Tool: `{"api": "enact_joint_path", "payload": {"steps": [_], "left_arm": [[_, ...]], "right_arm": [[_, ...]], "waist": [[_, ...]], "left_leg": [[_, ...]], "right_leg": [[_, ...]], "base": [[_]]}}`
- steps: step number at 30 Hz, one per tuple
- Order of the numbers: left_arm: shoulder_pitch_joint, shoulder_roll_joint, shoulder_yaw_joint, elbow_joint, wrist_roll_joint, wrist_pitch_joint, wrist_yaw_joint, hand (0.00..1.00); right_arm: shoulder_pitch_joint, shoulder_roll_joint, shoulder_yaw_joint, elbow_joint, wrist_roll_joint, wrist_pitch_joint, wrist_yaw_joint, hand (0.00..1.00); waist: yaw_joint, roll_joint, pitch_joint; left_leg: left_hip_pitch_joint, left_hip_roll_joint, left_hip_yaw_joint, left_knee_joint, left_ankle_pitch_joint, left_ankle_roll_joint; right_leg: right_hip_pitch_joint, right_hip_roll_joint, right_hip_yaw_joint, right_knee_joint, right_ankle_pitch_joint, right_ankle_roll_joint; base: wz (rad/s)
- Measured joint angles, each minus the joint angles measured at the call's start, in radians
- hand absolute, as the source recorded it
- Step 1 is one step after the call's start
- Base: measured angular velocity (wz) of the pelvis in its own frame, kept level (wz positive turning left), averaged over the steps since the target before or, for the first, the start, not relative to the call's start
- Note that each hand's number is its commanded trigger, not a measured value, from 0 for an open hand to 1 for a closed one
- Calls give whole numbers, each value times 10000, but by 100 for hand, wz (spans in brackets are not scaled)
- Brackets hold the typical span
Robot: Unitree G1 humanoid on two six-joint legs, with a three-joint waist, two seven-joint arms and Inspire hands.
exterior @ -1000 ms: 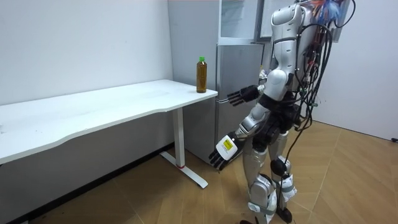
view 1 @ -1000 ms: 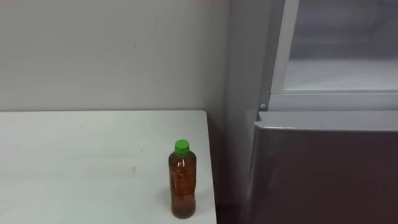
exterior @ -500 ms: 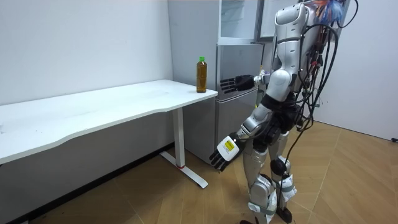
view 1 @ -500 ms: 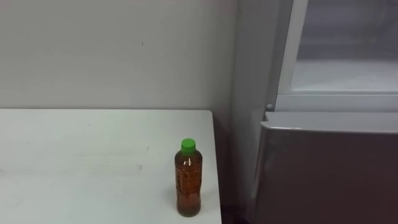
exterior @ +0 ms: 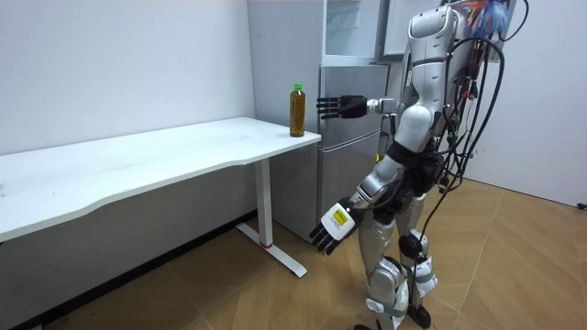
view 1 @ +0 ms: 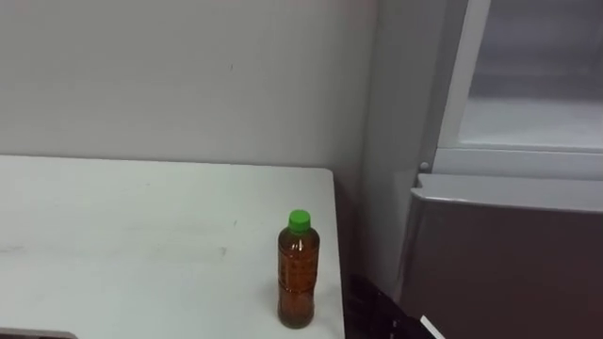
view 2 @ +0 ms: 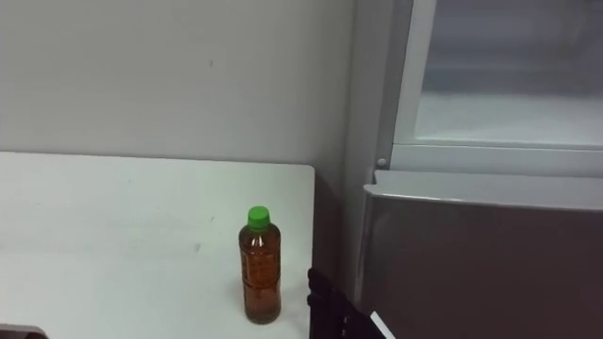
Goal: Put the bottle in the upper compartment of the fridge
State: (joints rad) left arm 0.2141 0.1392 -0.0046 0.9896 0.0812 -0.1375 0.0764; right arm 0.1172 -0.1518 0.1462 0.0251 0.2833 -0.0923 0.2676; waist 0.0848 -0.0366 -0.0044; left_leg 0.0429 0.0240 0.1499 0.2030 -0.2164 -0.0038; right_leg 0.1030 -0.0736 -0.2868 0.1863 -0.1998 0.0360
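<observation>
A bottle point(view 1: 298, 273) of brown liquid with a green cap stands upright near the right corner of the white table point(view 1: 141, 235); in the room view the bottle point(exterior: 297, 110) is at the table's end beside the fridge. My right hand point(exterior: 339, 105) is raised to bottle height with straight fingers, open, a short way right of the bottle and apart from it. Its dark fingers point(view 2: 327, 303) show at the bottom of the right eye view. My left hand point(exterior: 332, 225) hangs low by my thigh, open. The upper fridge compartment point(view 1: 537, 122) stands open, its inside white.
The grey lower fridge door point(view 1: 509, 254) is closed, right of the table. A white wall runs behind the table. I stand on the wooden floor point(exterior: 514, 257) in front of the fridge point(exterior: 353, 128), by the table's end.
My right hand rose from waist height to bottle level and reached toward the bottle, coming into the eye views. The head camera turned slightly, shifting the scene right.
</observation>
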Motion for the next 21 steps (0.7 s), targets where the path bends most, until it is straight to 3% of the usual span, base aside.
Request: {"api": "enact_joint_path", "payload": {"steps": [12,21], "left_arm": [[-34,172,3,-19,-22,15,12,0],[-49,306,-5,-14,-36,-5,98,0]], "right_arm": [[-518,-39,-2,6,0,0,-470,0],[-602,-83,-1,8,772,-1,-736,0]], "waist": [[51,-189,57],[64,-290,49]], "left_leg": [[-170,-5,-259,29,27,-22],[-556,-19,-561,259,31,-25]], "right_leg": [[-11,5,-263,-5,0,0],[-184,2,-558,-4,4,-5]], "base": [[6],[10]]}}
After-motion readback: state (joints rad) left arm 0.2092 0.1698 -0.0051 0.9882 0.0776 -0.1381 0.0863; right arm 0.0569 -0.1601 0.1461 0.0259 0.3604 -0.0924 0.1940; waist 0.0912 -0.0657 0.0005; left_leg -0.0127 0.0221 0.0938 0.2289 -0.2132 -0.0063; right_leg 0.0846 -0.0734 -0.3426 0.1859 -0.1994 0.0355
